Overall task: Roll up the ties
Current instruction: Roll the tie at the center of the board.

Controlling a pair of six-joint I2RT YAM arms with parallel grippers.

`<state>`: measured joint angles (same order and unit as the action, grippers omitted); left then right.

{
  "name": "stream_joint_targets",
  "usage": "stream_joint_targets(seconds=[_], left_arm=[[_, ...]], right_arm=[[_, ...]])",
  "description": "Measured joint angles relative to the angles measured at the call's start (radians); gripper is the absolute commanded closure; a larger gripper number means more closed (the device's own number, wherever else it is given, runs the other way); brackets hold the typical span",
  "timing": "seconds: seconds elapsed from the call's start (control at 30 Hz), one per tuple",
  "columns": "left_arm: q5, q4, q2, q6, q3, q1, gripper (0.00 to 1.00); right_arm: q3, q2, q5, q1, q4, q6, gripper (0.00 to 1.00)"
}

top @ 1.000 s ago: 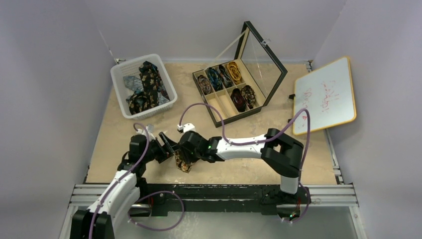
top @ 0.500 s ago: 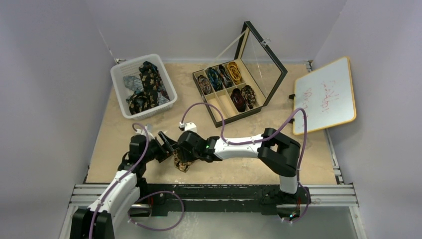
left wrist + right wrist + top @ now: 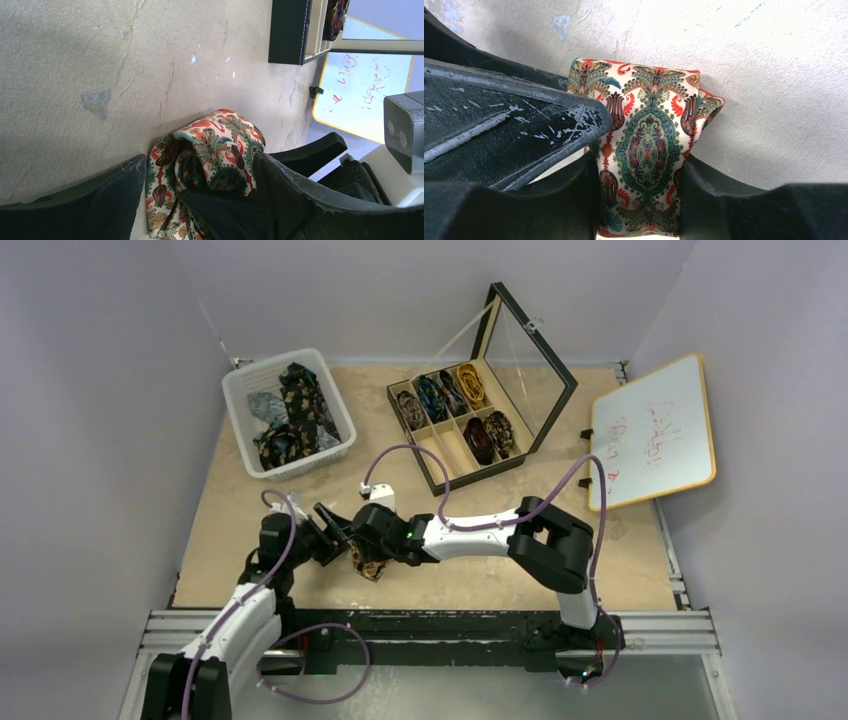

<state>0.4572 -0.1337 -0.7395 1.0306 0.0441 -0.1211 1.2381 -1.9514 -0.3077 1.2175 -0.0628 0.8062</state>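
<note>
Both claws are crowded onto one tie (image 3: pixel 649 145), down at the near-left part of the surface (image 3: pixel 470 585). It's bunched into a fat fold rather than a neat coil.

My read: the left claw (image 3: pixel 200 200) is there so the bundle doesn't spring apart. Its fingers stand wide open at the fabric, not clamping it. The right claw (image 3: pixel 639 200) comes in from the opposite side, fingers flanking the same fabric and touching it. I honestly can't tell if it's squeezing or just bracketing.

The overhead cam is no help there, the arms cover nearly all of it. It does show the box (image 3: pixel 478 472) at the back with coils (image 3: pixel 440 395) in several compartments, plus the basket (image 3: pixel 240 390) of loose ties (image 3: pixel 295 405). The wrist cams give the paisley print up close, and the right one catches a left finger crossing right alongside.
</note>
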Motion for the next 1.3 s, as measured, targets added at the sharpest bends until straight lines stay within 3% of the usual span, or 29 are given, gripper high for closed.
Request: stream_joint_targets(seconds=[0.27, 0.4, 0.63, 0.97, 1.3], left_arm=[[-0.058, 0.112, 0.056, 0.000, 0.030, 0.009, 0.22], [-0.047, 0.183, 0.068, -0.016, 0.060, -0.001, 0.21], [-0.027, 0.202, 0.004, -0.049, 0.093, -0.003, 0.21], [0.018, 0.190, -0.050, -0.100, 0.111, -0.003, 0.20], [0.068, 0.137, -0.094, -0.143, 0.134, -0.003, 0.19]], right_arm=[[-0.020, 0.025, -0.005, -0.001, 0.017, -0.007, 0.11], [-0.087, 0.109, 0.055, 0.000, 0.061, -0.026, 0.01], [-0.158, 0.245, 0.140, -0.003, 0.132, -0.056, 0.03], [-0.416, 0.407, 0.336, -0.211, 0.294, -0.073, 0.25], [-0.438, 0.335, 0.606, -0.334, 0.510, -0.064, 0.34]])
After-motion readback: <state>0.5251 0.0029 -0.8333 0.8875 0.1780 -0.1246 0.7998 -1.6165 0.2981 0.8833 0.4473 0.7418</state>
